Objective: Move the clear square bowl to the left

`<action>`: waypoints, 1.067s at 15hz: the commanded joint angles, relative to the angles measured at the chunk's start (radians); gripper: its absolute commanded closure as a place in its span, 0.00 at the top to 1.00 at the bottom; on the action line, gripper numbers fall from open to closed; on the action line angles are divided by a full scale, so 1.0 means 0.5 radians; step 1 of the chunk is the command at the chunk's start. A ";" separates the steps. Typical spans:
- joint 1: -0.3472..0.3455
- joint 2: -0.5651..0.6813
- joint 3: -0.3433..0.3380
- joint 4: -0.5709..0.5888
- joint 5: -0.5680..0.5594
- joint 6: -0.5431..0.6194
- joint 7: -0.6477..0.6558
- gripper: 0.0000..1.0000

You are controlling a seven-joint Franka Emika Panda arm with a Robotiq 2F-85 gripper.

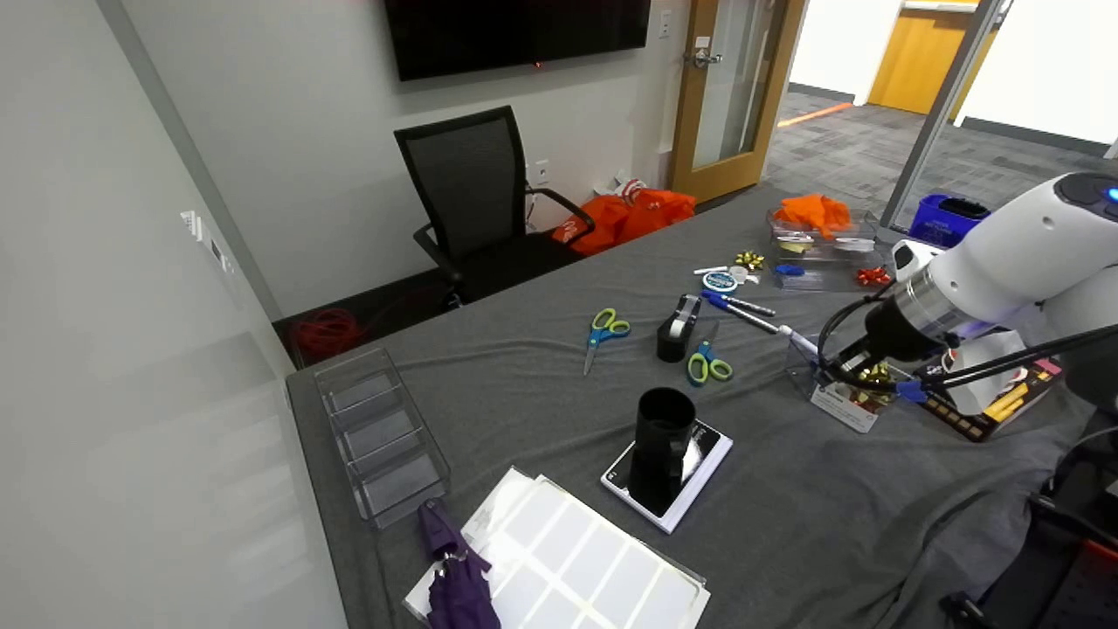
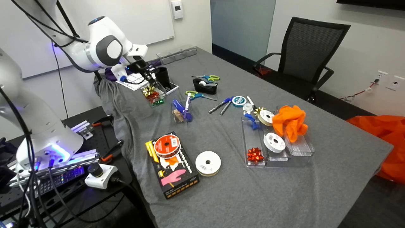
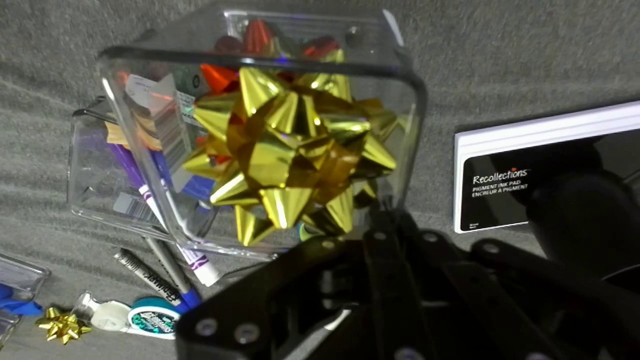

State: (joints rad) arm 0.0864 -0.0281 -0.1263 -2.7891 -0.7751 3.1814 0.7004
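The clear square bowl (image 3: 260,62) is see-through and holds shiny gold and red bows; green also shows in an exterior view. My gripper (image 3: 397,220) is shut on one side wall of it, at the right of the bowl in the wrist view. In an exterior view the bowl (image 2: 162,93) hangs tilted from the gripper (image 2: 154,83) and looks raised off the table. In an exterior view the gripper (image 1: 852,360) and cables partly hide the bowl, and a gold bow (image 1: 873,376) shows there.
Beside the bowl stands another clear box (image 2: 189,107) with markers. A black cup (image 1: 665,428) stands on an ink pad (image 1: 712,450). Scissors (image 1: 604,332), a tape dispenser (image 1: 677,332) and a glove box (image 2: 177,180) lie around. A divided clear tray (image 1: 349,437) stands at the far end.
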 commanded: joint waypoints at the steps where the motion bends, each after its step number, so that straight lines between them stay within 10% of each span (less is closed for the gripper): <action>1: -0.069 -0.040 0.034 0.042 -0.320 -0.070 0.320 0.01; 16: 0.127 0.404 0.185 0.391 -2.135 -0.529 2.628 0.01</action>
State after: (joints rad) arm 0.1314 0.0839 -0.0557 -2.6505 -1.7378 2.9574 1.8616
